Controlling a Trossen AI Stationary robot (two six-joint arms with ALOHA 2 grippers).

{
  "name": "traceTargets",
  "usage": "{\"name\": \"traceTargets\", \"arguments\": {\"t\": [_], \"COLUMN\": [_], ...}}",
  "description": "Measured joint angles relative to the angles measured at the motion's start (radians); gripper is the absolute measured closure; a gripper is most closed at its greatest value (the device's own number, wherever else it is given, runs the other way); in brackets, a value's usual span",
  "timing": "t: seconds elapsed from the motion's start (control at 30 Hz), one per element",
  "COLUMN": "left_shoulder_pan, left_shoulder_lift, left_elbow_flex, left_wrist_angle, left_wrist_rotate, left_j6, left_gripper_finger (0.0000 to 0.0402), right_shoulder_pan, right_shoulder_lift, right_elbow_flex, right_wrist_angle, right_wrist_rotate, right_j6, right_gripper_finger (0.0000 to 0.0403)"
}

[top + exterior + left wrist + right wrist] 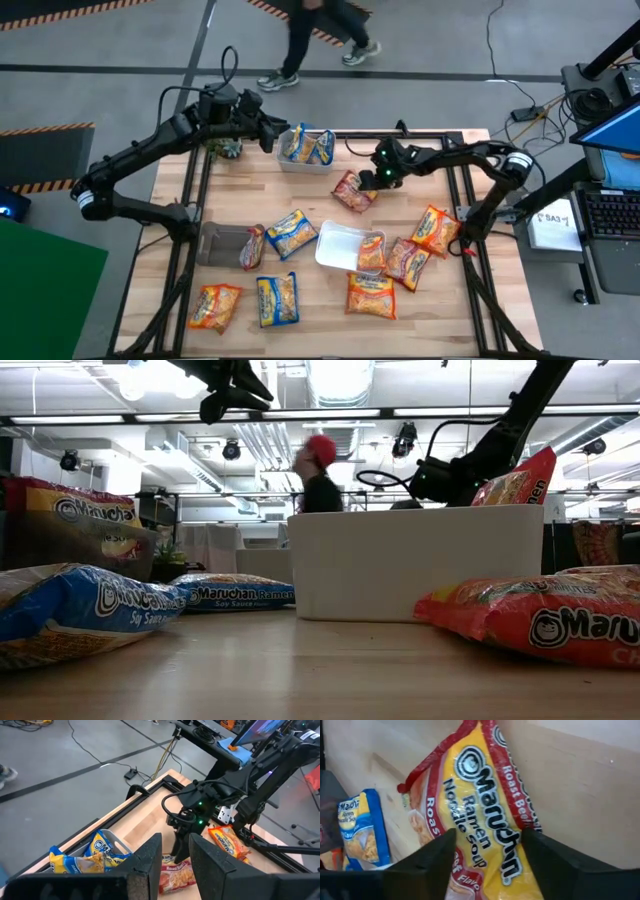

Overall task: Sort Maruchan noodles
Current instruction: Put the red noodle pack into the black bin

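We see right tool (487,847), dark fingers (427,857) spread either side of red-and-yellow Maruchan Roast Beef packet (480,805) on wooden surface (580,785); blue-and-yellow packet (360,830) nearby.

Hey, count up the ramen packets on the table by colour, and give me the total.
Blue-and-yellow packets: 4, two of them overlapping in the clear tray
Orange packets: 4
Red/pink packets: 3
Total: 11
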Motion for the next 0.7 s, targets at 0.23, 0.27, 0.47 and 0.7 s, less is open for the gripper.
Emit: {"name": "traceTargets", "arguments": {"t": [0.23, 0.27, 0.47, 0.7], "left_shoulder_pan": [-0.008, -0.009, -0.011, -0.013], "left_shoulder_lift": [0.0, 0.0, 0.0, 0.012], "left_elbow_flex": [0.0, 0.0, 0.0, 0.0], "left_wrist_angle": [0.0, 0.0, 0.0, 0.002], "left_wrist_rotate": [0.0, 0.0, 0.0, 0.0], "left_j6": [-0.009, -0.009, -0.009, -0.021], "left_gripper_finger": [0.032, 0.032, 0.032, 0.032], "right_shoulder_pan": [0.0, 0.0, 0.0, 0.0], "right_shoulder_lift": [0.006, 0.004, -0.036, -0.122], "right_elbow_flex": [-0.003, -0.005, -0.007, 0.004], "right_wrist_angle": [0.019, 0.027, 0.112, 0.218], "right_wrist_rotate": [-0.015, -0.018, -0.025, -0.032], "right_j6": [-0.012, -0.012, -0.013, -0.052], "right_gripper_finger": [0.0316, 0.0336, 0.0389, 0.0394]}}
